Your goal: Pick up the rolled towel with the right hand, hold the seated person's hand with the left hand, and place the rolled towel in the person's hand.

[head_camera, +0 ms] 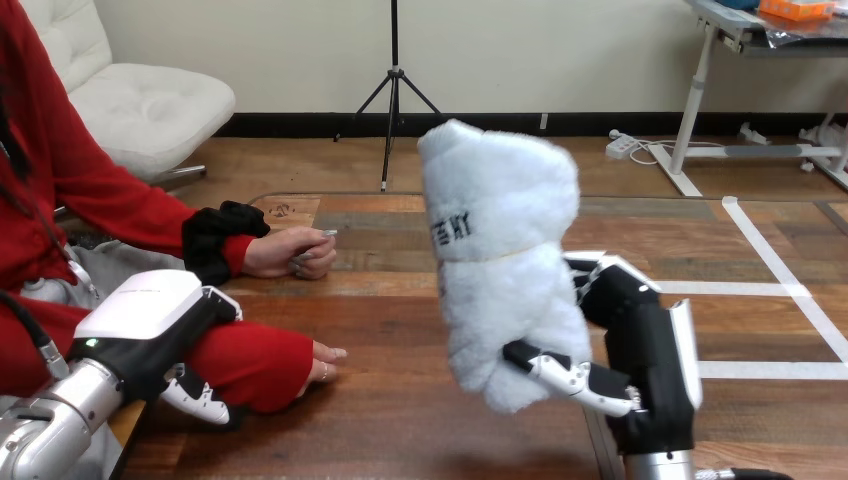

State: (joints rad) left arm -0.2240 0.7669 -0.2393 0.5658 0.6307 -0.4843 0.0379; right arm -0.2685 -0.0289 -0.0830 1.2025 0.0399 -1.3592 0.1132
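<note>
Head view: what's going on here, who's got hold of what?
The right robot hand holds the rolled towel upright, raised above the table. The left robot hand is curled round the person's red-sleeved forearm, just behind the person's nearer hand, which rests on the table. The towel is not yet in that hand; it is apart from it, to its right.

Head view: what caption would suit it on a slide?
The right hand holds the rolled towel above the table while the left hand clasps the person's red-sleeved forearm.
</note>
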